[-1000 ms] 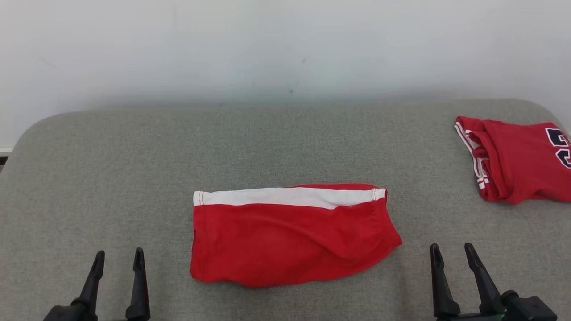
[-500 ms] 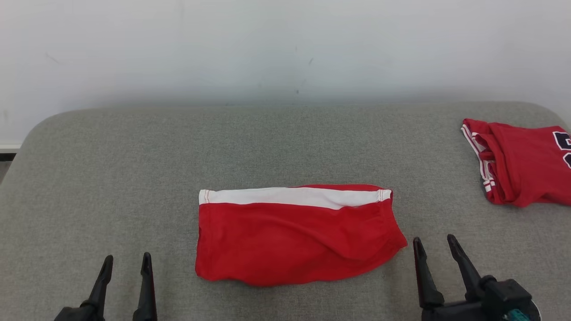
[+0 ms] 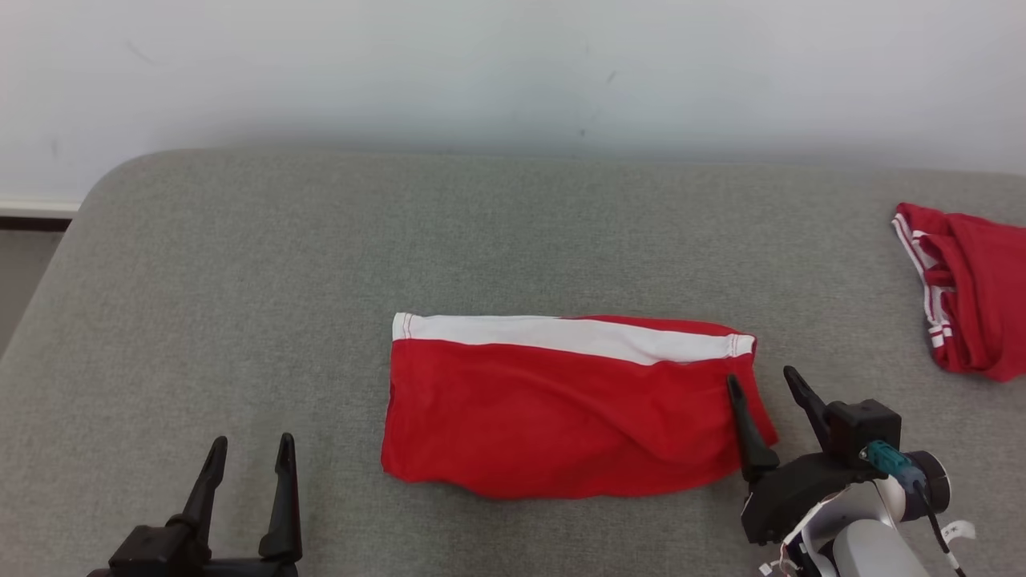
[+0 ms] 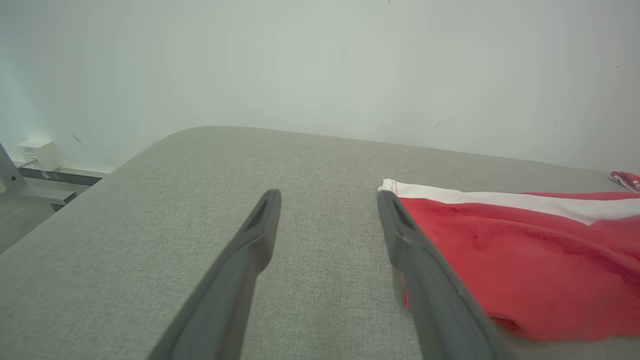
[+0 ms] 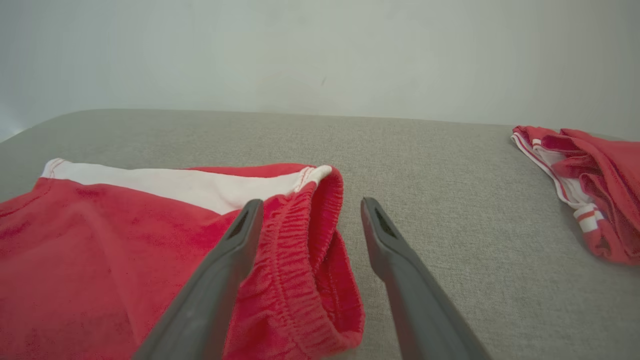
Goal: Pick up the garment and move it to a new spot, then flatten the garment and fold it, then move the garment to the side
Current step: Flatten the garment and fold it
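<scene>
Head view first, says the one: what lies under the grippers?

A wide grey woven pad [image 3: 240, 280] with rounded corners, answers the other, pushed up against a plain pale wall [image 3: 481, 64]. Past the left gripper [image 3: 252, 439], off the pad's far left corner, a white skirting strip [image 3: 36, 207] runs along the wall's foot. The left wrist view shows a small white box [image 4: 39, 152] mounted low on the wall there.

And the task's thing?

The red garment [image 3: 561, 417], with a white band [image 3: 577, 336] along its far edge, lies flat on the pad in a long oblong between the two grippers. Its gathered hem [image 5: 300, 240] sits right at the right gripper [image 3: 760, 374]: one finger is over the cloth, the other over bare pad just outside it. Whether either finger touches the cloth cannot be told. The left gripper stands apart from the garment's other end.

How do the hands stand?

Both are spread wide and grasp nothing.

Anything more on the pad?

A second red garment [image 3: 974, 296] with white-striped trim lies bunched up, well beyond the right gripper on its outer side.

Any writing?

A small white tag [image 3: 958, 530] hangs at the right wrist; its marks are too small to read.
</scene>
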Robot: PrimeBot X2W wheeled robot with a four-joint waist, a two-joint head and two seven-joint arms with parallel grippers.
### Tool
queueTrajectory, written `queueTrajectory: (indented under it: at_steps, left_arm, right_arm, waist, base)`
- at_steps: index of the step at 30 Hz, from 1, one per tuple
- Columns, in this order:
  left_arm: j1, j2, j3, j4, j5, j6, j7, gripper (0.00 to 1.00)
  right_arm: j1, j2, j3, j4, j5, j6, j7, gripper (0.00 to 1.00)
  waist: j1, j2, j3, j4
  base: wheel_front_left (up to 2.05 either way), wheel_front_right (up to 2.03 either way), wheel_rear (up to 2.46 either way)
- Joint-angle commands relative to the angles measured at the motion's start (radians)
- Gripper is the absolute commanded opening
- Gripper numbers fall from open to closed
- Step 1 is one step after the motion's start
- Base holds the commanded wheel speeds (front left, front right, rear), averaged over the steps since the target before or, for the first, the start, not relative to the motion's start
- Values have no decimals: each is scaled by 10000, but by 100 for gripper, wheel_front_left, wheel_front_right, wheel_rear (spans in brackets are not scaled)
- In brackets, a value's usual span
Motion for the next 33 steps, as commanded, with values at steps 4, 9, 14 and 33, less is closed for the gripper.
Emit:
queueTrajectory:
  at_steps: [4, 9, 14, 33]
  left_arm:
    - [-256, -45, 49, 109, 53, -51, -3, 100]
    - [-436, -64, 38, 202, 47, -82, -3, 100]
    - [-601, -72, -16, 318, 40, -132, -3, 100]
    - [-486, -90, 116, 444, -121, -105, -3, 100]
  right_arm:
    - [-646, -127, -215, 1129, -138, -28, -80, 100]
    - [-1380, -185, -387, 2623, -179, -28, -36, 100]
    - [-1853, -180, -415, 3755, -7, -28, -239, 100]
    - [-2610, -1847, 858, 4666, 2370, -31, -113, 0]
  waist:
    - [-1, -1, 451, 348]
    - [-1, -1, 761, 400]
    - [-1, -1, 878, 459]
    - [-1, -1, 664, 31]
  base:
    - [0, 0, 0]
    - [0, 0, 0]
    - [0, 0, 0]
    - [0, 0, 0]
